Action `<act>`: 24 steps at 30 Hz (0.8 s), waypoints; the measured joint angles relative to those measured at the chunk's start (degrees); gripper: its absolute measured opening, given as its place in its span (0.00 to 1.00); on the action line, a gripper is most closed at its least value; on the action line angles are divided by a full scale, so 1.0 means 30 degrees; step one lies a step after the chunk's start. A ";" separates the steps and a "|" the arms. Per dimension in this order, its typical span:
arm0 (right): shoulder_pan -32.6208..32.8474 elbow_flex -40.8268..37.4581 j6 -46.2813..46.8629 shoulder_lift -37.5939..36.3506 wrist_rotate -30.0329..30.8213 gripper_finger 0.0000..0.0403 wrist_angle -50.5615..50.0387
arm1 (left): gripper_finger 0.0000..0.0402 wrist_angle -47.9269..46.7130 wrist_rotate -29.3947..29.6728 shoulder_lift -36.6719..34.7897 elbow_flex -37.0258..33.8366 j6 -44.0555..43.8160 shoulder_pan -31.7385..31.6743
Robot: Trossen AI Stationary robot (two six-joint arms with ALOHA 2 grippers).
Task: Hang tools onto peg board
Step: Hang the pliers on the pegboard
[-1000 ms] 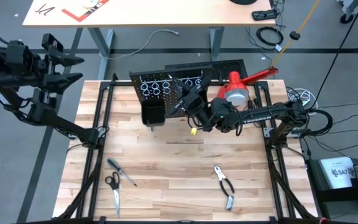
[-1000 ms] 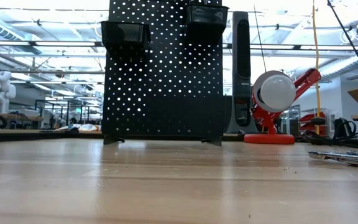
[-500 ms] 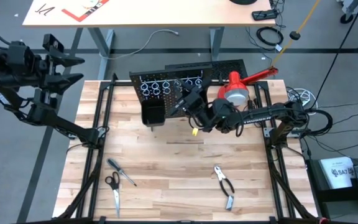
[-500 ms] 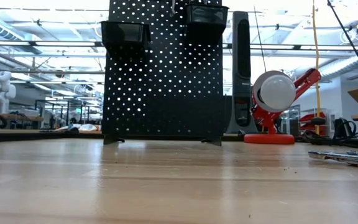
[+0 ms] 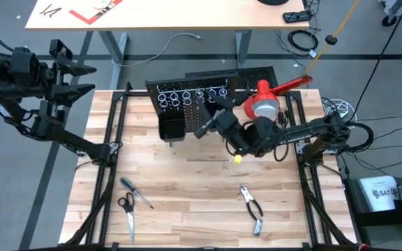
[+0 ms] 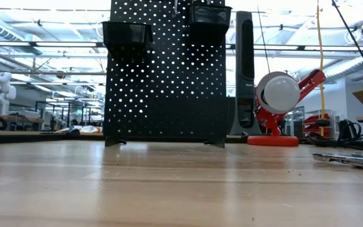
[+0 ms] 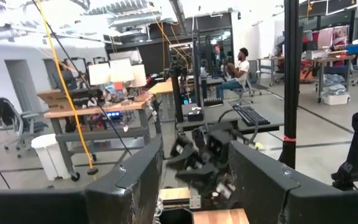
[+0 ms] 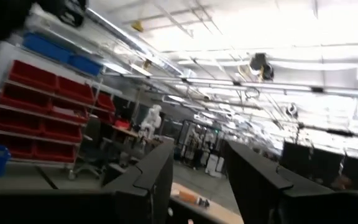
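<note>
Wooden planks make the table (image 5: 187, 181), which stands on a grey floor in a large workshop; a second, pale table (image 5: 159, 14) is behind it. At the far edge of the table stands the peg board (image 5: 187, 104), upright, black and perforated, with a row of silver rings (image 5: 187, 95) near its top and a black bin (image 5: 171, 127) on its front. Beside the board, on the right, is a red-and-white lamp (image 5: 265, 103).

Well off the table's left side, the left gripper (image 5: 79, 77) waits in the air, its fingers apart and empty. Just in front of the board, above the table, is the right gripper (image 5: 208, 124); its two fingers (image 8: 160, 180) are apart with nothing between them.

On the near part of the table lie the tools: the pliers (image 5: 252, 204) toward the right, the scissors (image 5: 128, 211) and the thin screwdriver (image 5: 137, 192) toward the left, close together. One silver tool (image 6: 348, 159) lies flat at the right side in the low view.
</note>
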State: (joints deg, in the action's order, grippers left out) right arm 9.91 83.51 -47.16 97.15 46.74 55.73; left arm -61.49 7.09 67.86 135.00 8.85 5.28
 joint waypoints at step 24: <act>0.9147 0.0181 1.0152 -0.4564 0.7059 0.36 -1.9189 | 0.48 -0.2338 0.0291 0.3970 -0.0437 -0.0355 0.0007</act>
State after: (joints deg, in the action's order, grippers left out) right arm 37.35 84.05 -16.71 83.46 67.92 -1.83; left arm -68.50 7.97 79.77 133.69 7.79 5.30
